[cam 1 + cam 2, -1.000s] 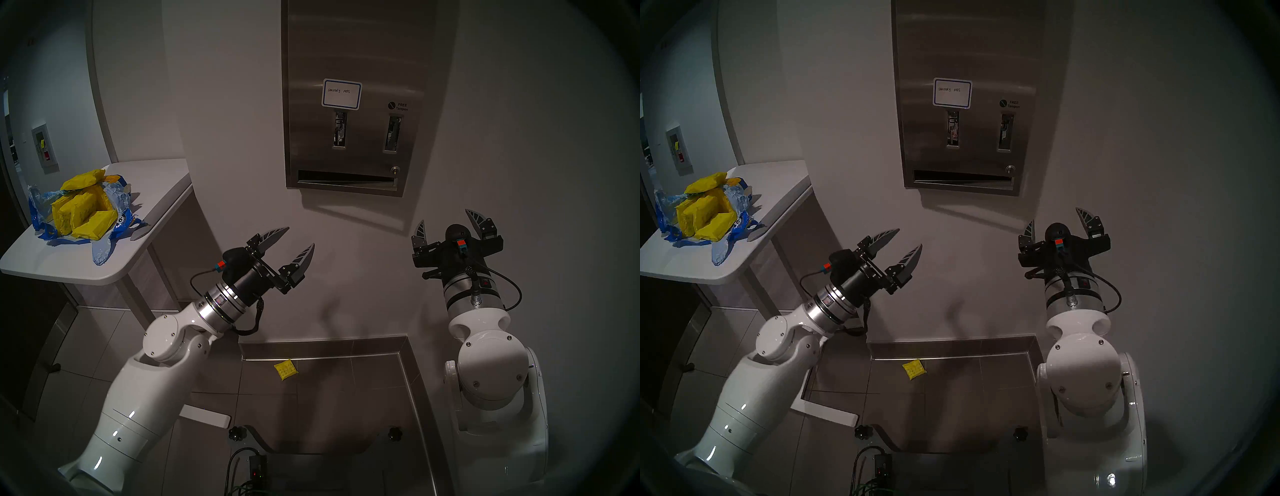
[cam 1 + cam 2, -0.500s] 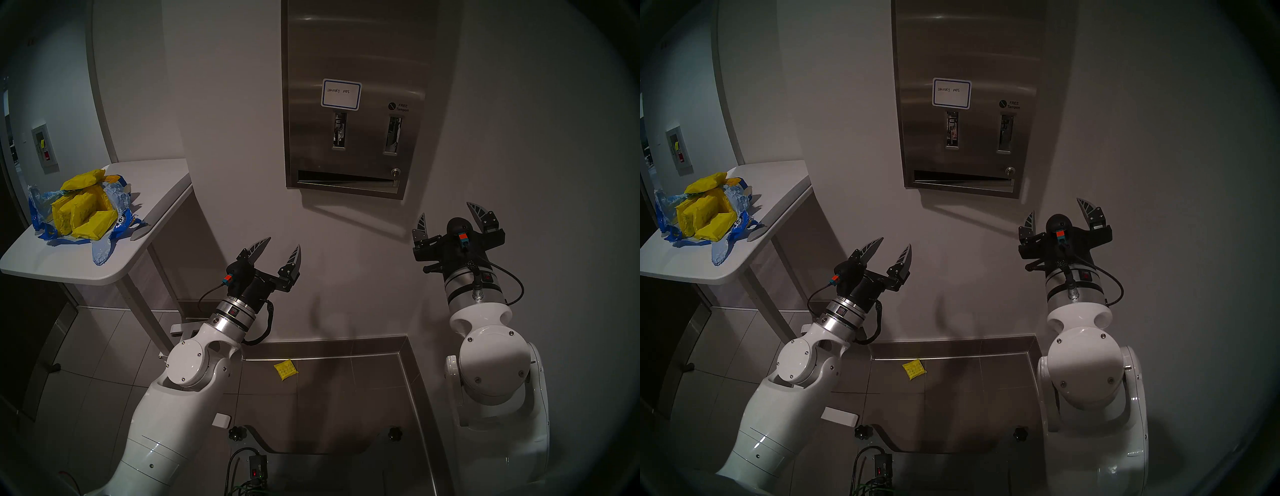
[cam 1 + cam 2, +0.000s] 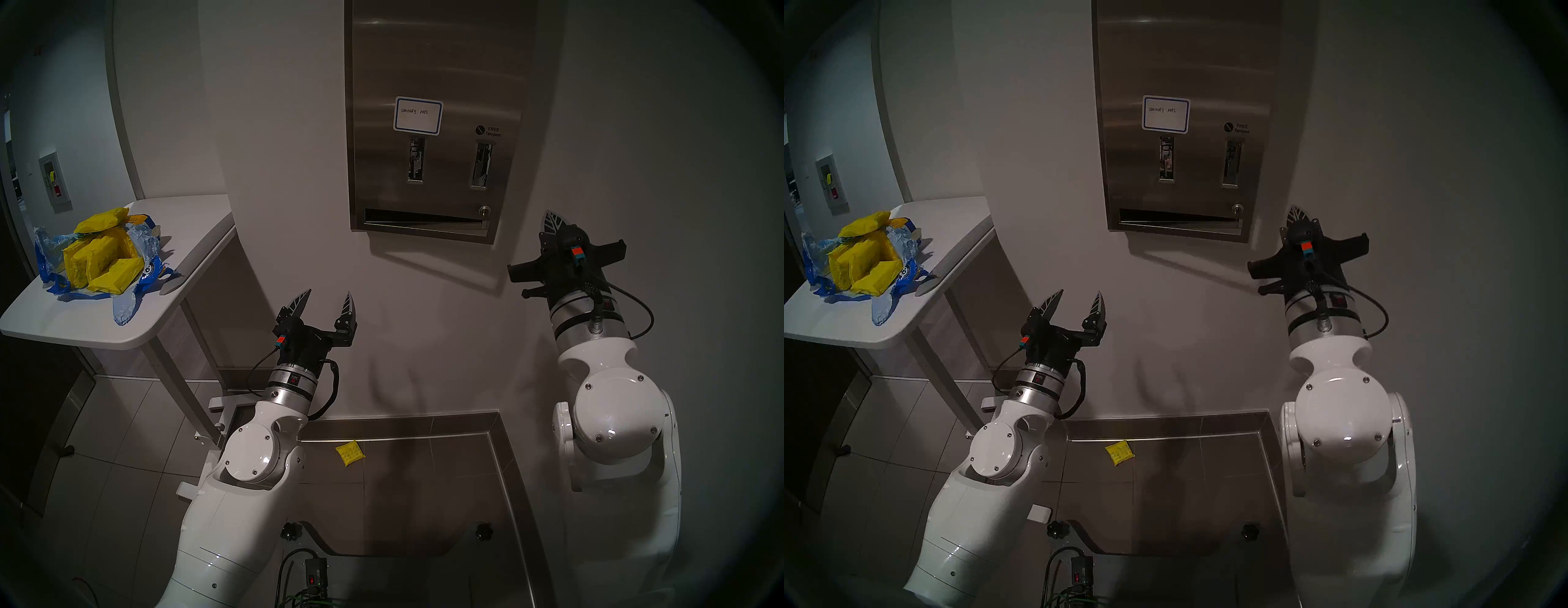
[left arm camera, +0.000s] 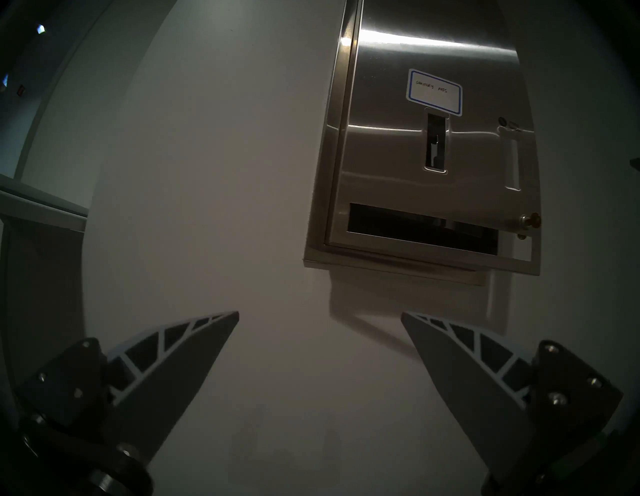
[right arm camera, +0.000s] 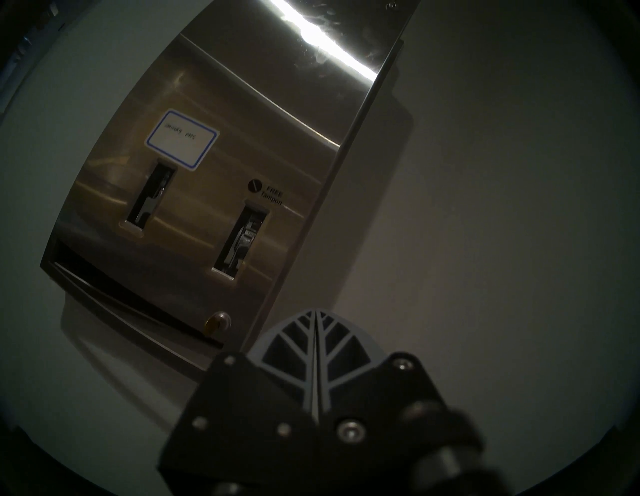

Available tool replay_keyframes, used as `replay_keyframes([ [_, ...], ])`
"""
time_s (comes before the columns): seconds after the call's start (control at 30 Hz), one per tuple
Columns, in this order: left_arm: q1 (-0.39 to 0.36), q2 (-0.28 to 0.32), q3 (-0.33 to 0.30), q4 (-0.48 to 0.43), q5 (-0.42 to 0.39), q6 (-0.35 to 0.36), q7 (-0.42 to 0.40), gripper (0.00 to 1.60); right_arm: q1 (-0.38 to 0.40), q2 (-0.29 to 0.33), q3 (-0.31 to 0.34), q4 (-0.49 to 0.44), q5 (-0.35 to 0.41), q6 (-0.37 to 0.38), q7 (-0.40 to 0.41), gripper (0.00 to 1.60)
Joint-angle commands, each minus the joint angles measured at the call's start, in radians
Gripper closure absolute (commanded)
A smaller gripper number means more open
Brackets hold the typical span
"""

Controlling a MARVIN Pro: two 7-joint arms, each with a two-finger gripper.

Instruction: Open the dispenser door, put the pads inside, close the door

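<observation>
The brushed-steel dispenser door [image 3: 432,63] [image 3: 1187,55] [image 4: 433,156] [image 5: 207,173] hangs on the wall, and its lower right edge stands slightly off the frame. Several yellow pads [image 3: 102,259] [image 3: 864,263] lie in a torn blue bag on the table at the left. One more yellow pad [image 3: 350,453] [image 3: 1119,452] lies on the floor. My left gripper [image 3: 329,293] [image 3: 1081,293] [image 4: 320,312] is open and empty, pointing up below and left of the door. My right gripper [image 3: 553,220] [image 3: 1297,214] [image 5: 316,313] is shut on nothing, just right of the door's lower right corner near the lock [image 3: 484,209] [image 5: 218,320].
The white table [image 3: 169,237] stands against the wall at the left, with the blue bag [image 3: 46,263] on it. A grey baseboard [image 3: 403,420] runs along the wall's foot above the tiled floor. My base with its cables [image 3: 314,577] is at the bottom.
My right gripper went from open to shut and rose toward the door's lower right corner. My left gripper turned to point upward and drew back a little, still open.
</observation>
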Motion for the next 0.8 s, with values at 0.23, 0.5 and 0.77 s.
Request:
replay_keyframes([
  [0.23,-0.013,-0.049,0.019,-0.038,0.092,-0.011,0.110,0.00,0.186,0.045,0.049,-0.016,0.025,-0.035,0.054,1.60],
  [0.5,-0.013,-0.060,0.028,-0.037,0.129,-0.008,0.160,0.00,0.231,0.062,0.038,0.007,0.044,-0.050,0.092,1.60],
  [0.77,-0.013,-0.068,0.037,-0.034,0.158,-0.005,0.200,0.00,0.290,0.071,0.021,0.051,0.057,-0.060,0.124,1.60],
])
